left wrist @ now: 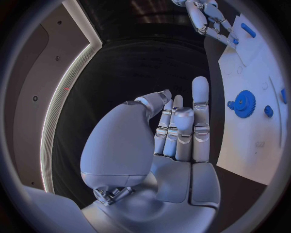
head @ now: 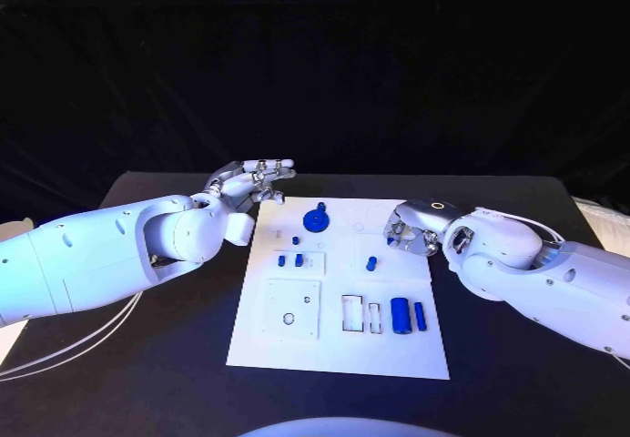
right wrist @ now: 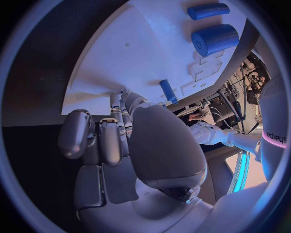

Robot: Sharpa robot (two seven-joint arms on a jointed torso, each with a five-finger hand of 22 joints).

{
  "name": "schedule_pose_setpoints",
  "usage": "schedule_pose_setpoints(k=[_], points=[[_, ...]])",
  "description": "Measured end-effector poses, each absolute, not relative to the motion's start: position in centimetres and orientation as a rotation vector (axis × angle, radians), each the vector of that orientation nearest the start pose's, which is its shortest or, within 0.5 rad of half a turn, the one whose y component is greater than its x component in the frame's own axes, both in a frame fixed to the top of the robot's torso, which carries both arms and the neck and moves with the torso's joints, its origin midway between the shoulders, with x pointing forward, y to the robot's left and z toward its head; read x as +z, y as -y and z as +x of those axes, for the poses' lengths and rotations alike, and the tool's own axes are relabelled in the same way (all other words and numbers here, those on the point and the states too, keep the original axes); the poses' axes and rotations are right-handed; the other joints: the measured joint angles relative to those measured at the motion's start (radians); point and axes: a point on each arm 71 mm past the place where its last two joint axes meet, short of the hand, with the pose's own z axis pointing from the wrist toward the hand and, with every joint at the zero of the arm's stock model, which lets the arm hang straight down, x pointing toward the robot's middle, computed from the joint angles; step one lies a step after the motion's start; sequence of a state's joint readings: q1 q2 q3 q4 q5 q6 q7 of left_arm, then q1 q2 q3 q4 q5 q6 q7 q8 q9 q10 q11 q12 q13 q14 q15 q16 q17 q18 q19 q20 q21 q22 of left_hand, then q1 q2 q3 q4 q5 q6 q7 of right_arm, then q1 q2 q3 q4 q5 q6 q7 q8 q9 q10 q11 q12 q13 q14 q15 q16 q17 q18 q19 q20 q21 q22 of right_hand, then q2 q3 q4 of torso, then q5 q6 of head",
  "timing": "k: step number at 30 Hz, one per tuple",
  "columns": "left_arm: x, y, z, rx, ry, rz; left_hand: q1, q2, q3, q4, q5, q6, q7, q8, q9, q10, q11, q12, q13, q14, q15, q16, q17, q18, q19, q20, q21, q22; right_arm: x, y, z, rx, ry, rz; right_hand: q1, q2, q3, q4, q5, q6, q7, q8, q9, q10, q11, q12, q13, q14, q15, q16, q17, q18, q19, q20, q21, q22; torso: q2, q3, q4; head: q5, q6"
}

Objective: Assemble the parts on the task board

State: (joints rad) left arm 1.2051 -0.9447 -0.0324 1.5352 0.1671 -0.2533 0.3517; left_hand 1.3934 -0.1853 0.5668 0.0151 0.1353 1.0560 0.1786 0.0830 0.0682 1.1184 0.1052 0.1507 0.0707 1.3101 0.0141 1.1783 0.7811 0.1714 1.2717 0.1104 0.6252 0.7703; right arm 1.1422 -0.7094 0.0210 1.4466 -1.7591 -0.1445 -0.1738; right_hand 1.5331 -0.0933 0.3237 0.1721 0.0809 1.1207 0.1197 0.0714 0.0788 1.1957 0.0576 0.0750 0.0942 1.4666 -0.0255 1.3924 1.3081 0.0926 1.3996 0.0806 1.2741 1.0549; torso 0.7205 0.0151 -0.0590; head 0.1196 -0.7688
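The white task board (head: pixel 341 341) lies in the middle of the black table. On it are a blue gear (head: pixel 315 219), several small blue pegs such as one at mid-board (head: pixel 371 264), and two blue cylinders (head: pixel 399 316) near the right edge. My left hand (head: pixel 256 182) hovers off the board's far left corner, fingers raised and apart, holding nothing; the gear (left wrist: pixel 244 103) lies beside it. My right hand (head: pixel 413 232) hangs over the board's right edge with fingers curled down, and a small blue piece shows at their tips. A blue peg (right wrist: pixel 169 91) lies just past its fingers (right wrist: pixel 122 104).
A raised white block (head: pixel 291 308) and a rectangular frame (head: pixel 353 312) sit on the board's near half. Black table surrounds the board on all sides. The thick cylinder (right wrist: pixel 215 39) and the slim one (right wrist: pixel 208 10) lie farther along the board from my right hand.
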Motion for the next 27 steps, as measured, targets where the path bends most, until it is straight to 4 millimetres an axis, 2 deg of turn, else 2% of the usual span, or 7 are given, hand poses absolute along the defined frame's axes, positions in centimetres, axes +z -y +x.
schedule_pose_setpoints(k=[11, 17, 22, 27], points=[[-17.74, -25.74, 48.72, -1.541, -1.364, -1.343, 0.000, 0.000, -0.003, -0.003, 0.004, 0.000, 0.000, 0.000, 0.000, 0.000, 0.000, 0.000, 0.000, -0.004, -0.004, 0.000, -0.004, 0.000, -0.004, -0.004, 0.000, 0.000, -20.13, 14.73, 49.36, 0.480, -1.727, -0.463, -0.012, 0.012, 0.036, -0.019, -0.015, 0.023, -0.005, 0.001, 0.005, 0.020, -0.005, 0.000, -0.013, 0.000, -0.007, 0.000, 0.000, 0.000, 0.002, -0.006, 0.000, 0.001, 0.000, -0.0005, 0.0001, 0.001, -0.007], [-17.74, -25.82, 48.71, -1.539, -1.363, -1.344, 0.006, 0.006, -0.001, -0.010, 0.004, 0.000, 0.000, 0.000, 0.000, 0.000, 0.000, 0.004, 0.000, -0.004, -0.004, 0.000, -0.007, 0.000, -0.003, -0.004, 0.000, 0.000, -20.06, 14.51, 49.35, 0.469, -1.734, -0.476, -0.017, 0.006, 0.037, -0.021, -0.015, 0.023, -0.005, 0.001, 0.005, 0.021, -0.004, 0.000, -0.015, 0.000, -0.007, 0.000, 0.000, 0.000, 0.004, -0.011, 0.000, 0.001, -0.001, -0.0006, 0.0004, 0.002, -0.009], [-17.74, -25.87, 48.70, -1.536, -1.362, -1.344, 0.006, 0.006, 0.003, -0.014, 0.003, 0.000, 0.000, 0.000, 0.000, 0.000, 0.000, 0.004, 0.000, -0.004, -0.004, 0.000, -0.011, 0.000, -0.003, -0.004, 0.000, 0.000, -20.05, 14.34, 49.29, 0.458, -1.734, -0.484, -0.021, 0.002, 0.046, -0.030, -0.015, 0.032, -0.007, -0.001, 0.007, 0.023, -0.006, 0.000, -0.018, 0.000, -0.014, 0.000, 0.000, 0.000, 0.004, -0.011, 0.000, 0.001, -0.001, -0.0006, 0.0004, 0.002, -0.011], [-17.74, -25.89, 48.70, -1.533, -1.361, -1.344, 0.010, 0.010, 0.002, -0.014, 0.003, 0.000, 0.000, 0.000, 0.000, 0.000, 0.000, 0.004, 0.000, -0.004, -0.004, 0.000, -0.011, 0.000, -0.003, -0.004, 0.000, 0.000, -20.08, 14.21, 49.22, 0.446, -1.724, -0.488, -0.028, 0.009, 0.075, -0.047, -0.024, 0.051, -0.009, 0.003, 0.011, 0.047, -0.007, 0.000, -0.023, 0.000, -0.014, 0.000, 0.000, 0.000, 0.004, -0.011, 0.000, 0.010, -0.001, -0.0006, 0.0008, 0.002, -0.012]])
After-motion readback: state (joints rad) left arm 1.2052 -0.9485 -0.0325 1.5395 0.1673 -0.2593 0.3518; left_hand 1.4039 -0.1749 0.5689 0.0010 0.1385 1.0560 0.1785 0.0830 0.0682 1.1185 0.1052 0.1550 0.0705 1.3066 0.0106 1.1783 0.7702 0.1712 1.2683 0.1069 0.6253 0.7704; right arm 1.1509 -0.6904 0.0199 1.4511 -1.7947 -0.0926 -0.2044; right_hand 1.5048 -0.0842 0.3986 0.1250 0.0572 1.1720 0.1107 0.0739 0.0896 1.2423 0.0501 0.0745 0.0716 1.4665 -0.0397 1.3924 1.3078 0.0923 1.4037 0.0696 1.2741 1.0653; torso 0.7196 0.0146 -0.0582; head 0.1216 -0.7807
